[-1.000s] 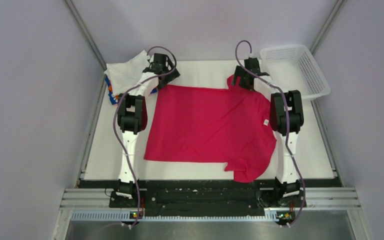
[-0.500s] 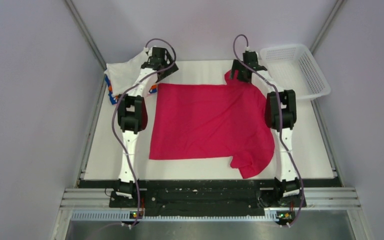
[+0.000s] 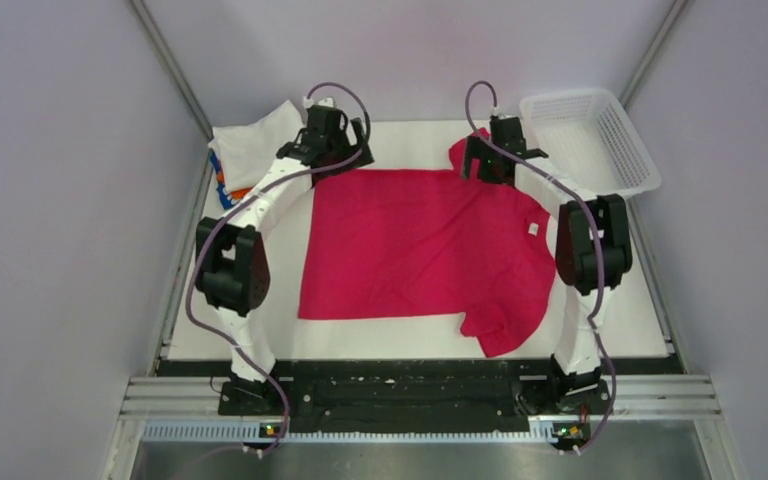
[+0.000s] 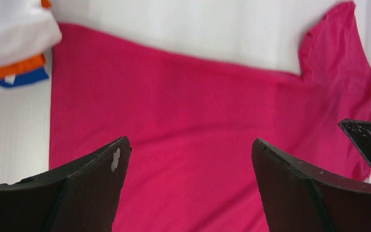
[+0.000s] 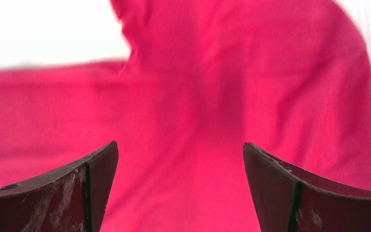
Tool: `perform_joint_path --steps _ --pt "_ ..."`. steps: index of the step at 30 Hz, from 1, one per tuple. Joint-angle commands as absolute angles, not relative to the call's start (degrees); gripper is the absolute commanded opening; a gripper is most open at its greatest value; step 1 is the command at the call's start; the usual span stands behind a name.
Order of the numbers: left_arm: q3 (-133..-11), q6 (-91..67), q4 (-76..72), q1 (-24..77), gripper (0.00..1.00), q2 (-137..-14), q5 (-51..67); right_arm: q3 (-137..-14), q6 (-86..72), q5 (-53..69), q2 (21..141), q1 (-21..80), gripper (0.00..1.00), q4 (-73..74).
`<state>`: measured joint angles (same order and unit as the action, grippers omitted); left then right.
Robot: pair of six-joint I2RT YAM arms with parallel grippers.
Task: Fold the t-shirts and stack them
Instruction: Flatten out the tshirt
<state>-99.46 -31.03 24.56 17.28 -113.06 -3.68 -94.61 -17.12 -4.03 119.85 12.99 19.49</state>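
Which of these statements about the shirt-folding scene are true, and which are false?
1. The left gripper and the right gripper are both open and hold nothing. True.
2. The crimson t-shirt lies spread out on the table. True.
3. The white basket stands at the far left corner. False: it stands at the far right corner.
4. The top shirt of the folded pile is blue. False: it is white; orange and blue show beneath it.
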Motion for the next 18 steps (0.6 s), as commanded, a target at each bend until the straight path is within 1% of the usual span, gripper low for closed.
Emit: perform_joint_path --steps 1,5,8,13,18 --pt "-87.7 -29.5 21.5 18.9 0.99 -105.1 -5.0 -82.2 -17.9 -6.0 109.0 15.7 0.99 14.2" --pt "-84.0 -31.0 25.3 19.4 0.99 -105.9 -8.5 -72.5 -19.8 -5.7 105.3 16.3 0.99 13.2" --pt "-85.9 -31.0 27.8 19.5 0.99 -110.0 -8.7 -68.9 -20.5 -5.3 104.9 16.4 0.99 12.3" --pt "-94.7 -31.8 34.5 19.2 0.99 -120.4 -11.8 -68.9 -20.4 -4.5 108.3 16.5 0.99 11.8" --pt "-101.0 -32.0 36.3 17.9 0.99 -128.4 -14.1 -71.2 -20.5 -4.2 112.2 16.5 0.99 11.6"
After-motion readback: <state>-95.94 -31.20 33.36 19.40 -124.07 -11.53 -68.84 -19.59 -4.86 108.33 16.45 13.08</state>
